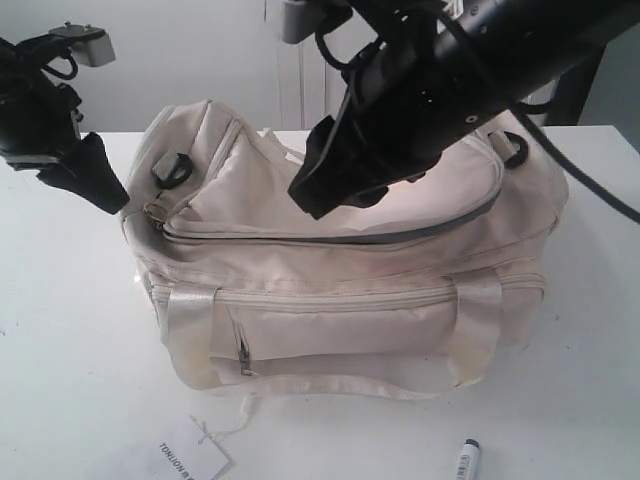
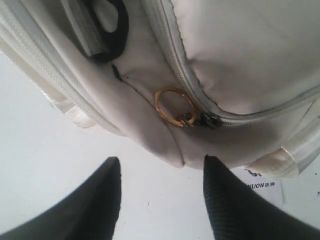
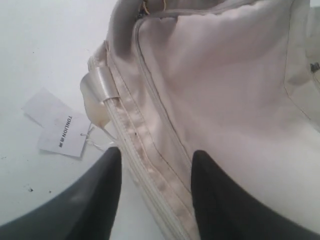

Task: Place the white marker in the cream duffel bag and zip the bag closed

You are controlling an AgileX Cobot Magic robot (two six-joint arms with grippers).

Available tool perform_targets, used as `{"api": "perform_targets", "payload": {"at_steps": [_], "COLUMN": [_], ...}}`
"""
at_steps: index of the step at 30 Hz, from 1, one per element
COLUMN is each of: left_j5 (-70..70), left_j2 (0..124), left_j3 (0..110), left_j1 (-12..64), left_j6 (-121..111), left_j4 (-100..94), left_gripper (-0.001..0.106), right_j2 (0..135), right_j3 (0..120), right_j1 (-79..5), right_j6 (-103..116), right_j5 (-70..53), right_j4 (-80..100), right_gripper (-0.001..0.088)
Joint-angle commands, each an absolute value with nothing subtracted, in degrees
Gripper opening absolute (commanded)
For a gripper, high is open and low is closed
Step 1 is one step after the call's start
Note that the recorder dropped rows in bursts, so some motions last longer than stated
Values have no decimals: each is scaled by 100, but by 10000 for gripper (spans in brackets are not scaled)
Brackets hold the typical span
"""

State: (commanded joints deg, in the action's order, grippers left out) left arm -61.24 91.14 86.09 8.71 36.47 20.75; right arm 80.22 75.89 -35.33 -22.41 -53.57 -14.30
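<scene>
The cream duffel bag [image 1: 340, 270] stands in the middle of the white table. Its gold ring pull [image 2: 175, 107] sits at the bag's left end, and a dark line runs along the curved top zipper [image 1: 400, 236]. The white marker [image 1: 467, 460] lies on the table in front of the bag at the right, black cap pointing away, partly cut off by the frame. My left gripper [image 1: 100, 188] hangs open just off the bag's left end, short of the ring [image 2: 161, 159]. Over the bag's top, my right gripper [image 1: 312, 198] is open and empty, fingers astride the front seam [image 3: 157, 151].
A white paper tag [image 1: 190, 462] with black print lies on the table in front of the bag at the left, tied to it by a thin string. The bag's shiny handle straps [image 1: 190, 335] hang down its front. A zipped front pocket [image 1: 330, 335] faces the camera.
</scene>
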Motion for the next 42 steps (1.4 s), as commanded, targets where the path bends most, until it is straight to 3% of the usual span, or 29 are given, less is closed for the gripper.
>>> {"api": "perform_targets", "payload": {"at_steps": [13,18,28,42], "left_j5": [-6859,-6850,-5913,-4396], "left_j2": [8512,8524,8547,8613], "left_j3": [8597,8573,8290,7066], "left_j1": [883,1360,2562,2642], "left_j6": [5976,6043,5866,6668], "left_j4": [3681,3360,1898,2413], "left_gripper": [536,536,536,536], "right_j2": [7945,7945,7945,7945], "right_j3": [7589,7589,7589,7589], "right_j1": [-3533,-3533,-3533,-3533], "right_j6": [-1330,-1147,-1017,-1017], "right_j5": [-5881,-6028,-6059,-6071], "right_j4": [-633,-320,-240,-164], "right_gripper": [425,425,425,425]}}
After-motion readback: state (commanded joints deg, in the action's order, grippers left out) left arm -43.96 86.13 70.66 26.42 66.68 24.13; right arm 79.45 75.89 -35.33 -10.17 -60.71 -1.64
